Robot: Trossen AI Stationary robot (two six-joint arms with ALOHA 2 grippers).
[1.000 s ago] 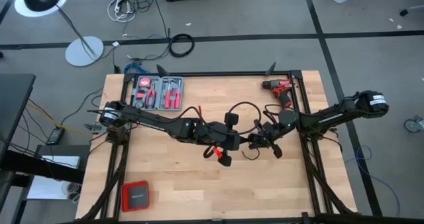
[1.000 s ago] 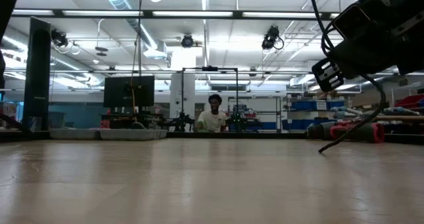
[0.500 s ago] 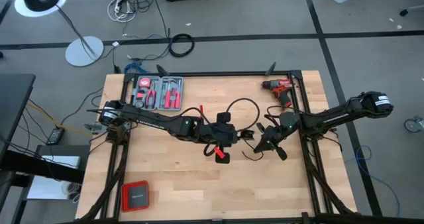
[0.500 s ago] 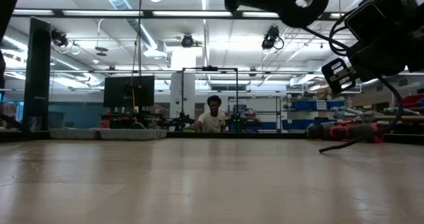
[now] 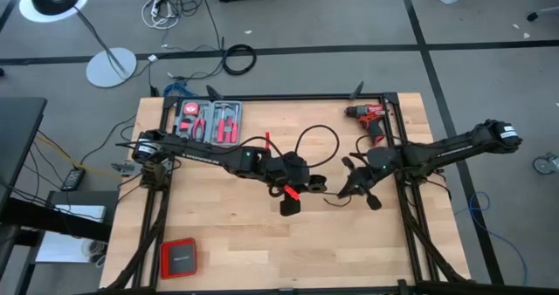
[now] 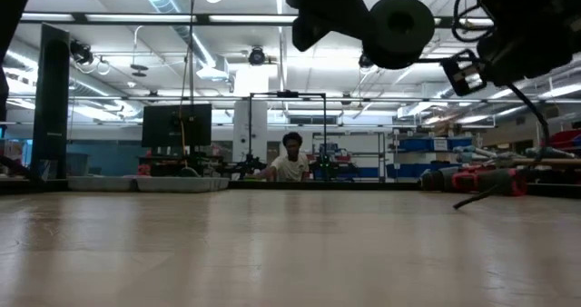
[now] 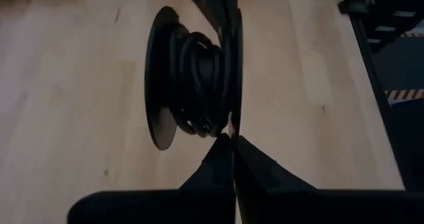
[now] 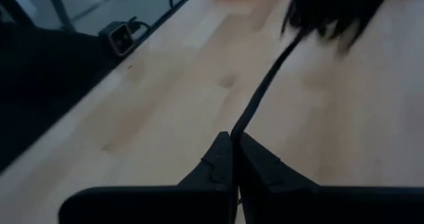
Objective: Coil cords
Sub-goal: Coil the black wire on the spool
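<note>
Black cord: from above it rises in a loop over the middle of the desk, between the two grippers, then runs back to the left arm, as its own cable; half a second ago the loop stood at about the same spot, so the arc has kept its shape.
High view, left gripper: it has drifted a little toward the left edge and the near edge since a second ago, and now sits just beside the right gripper; a red tag on it shows beside the cord.
High view, right gripper: it has pulled back slightly toward the right edge, away from the drill near the far right corner; the span of cord between the grippers looks more taut, as I judge it.
Low view: a dark round spool held by the left gripper has come into the upper middle where nothing hung a second ago; a cord end slopes to the desk at the right, shifted rightward; a person sits in the room beyond.
Left wrist view: the fingers are pressed together on a thin edge of a spool with cord wound on it.
Right wrist view: the fingers are pinched on the cord, which runs off across the desk.
Meaning: winding seems under way but unfinished, since free cord remains.
</note>
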